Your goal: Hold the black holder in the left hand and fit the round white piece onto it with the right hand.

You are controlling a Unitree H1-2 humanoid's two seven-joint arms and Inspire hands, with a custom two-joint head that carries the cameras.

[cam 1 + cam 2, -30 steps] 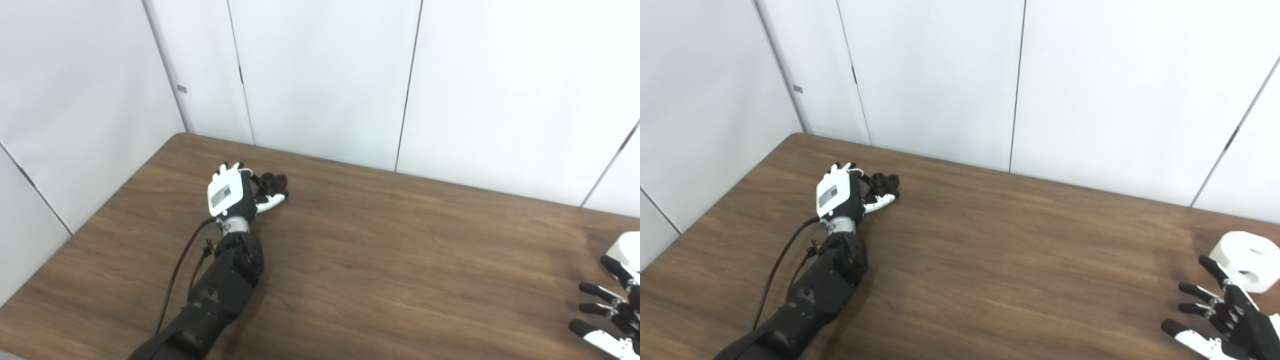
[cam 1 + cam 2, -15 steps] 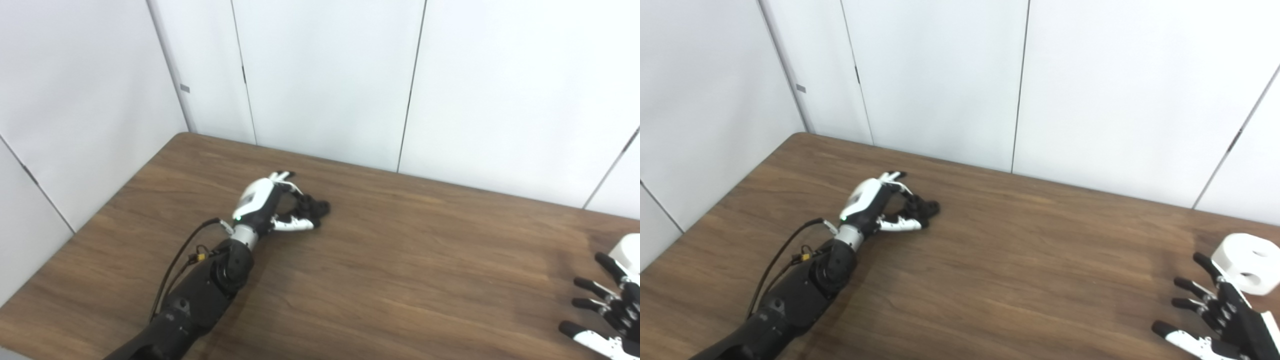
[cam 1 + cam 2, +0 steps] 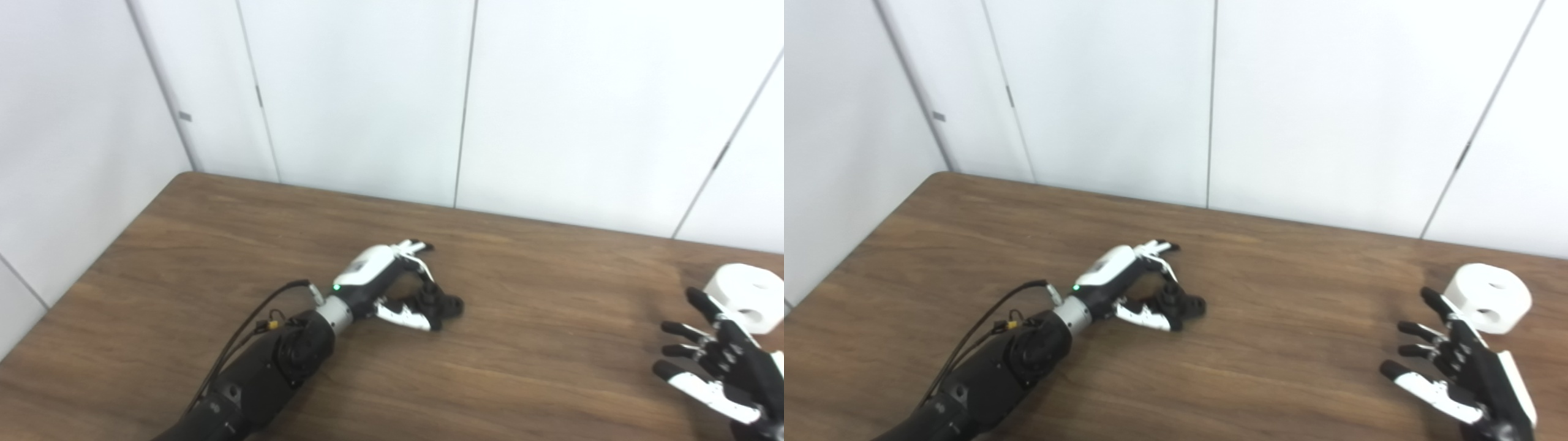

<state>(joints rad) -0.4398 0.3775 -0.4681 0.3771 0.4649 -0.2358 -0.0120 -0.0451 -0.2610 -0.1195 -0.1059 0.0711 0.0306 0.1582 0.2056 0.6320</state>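
Note:
My left hand (image 3: 392, 285) lies low over the middle of the wooden table (image 3: 539, 343), its fingers curled around the small black holder (image 3: 442, 303), which sits at the fingertips. The round white piece (image 3: 1488, 298), a thick disc with holes in its top, rests on the table at the far right. My right hand (image 3: 1458, 373) hovers just in front of that piece with fingers spread apart and nothing in it; its fingertips stop a little short of the disc.
White wall panels (image 3: 367, 92) close off the table's far edge and left side. The left arm (image 3: 263, 380) and its black cable (image 3: 245, 334) stretch across the front left of the table.
The left hand has carried the black holder from the far left toward the table's middle and turned onto its side. The camera has panned right. The right hand stays spread near the white piece.

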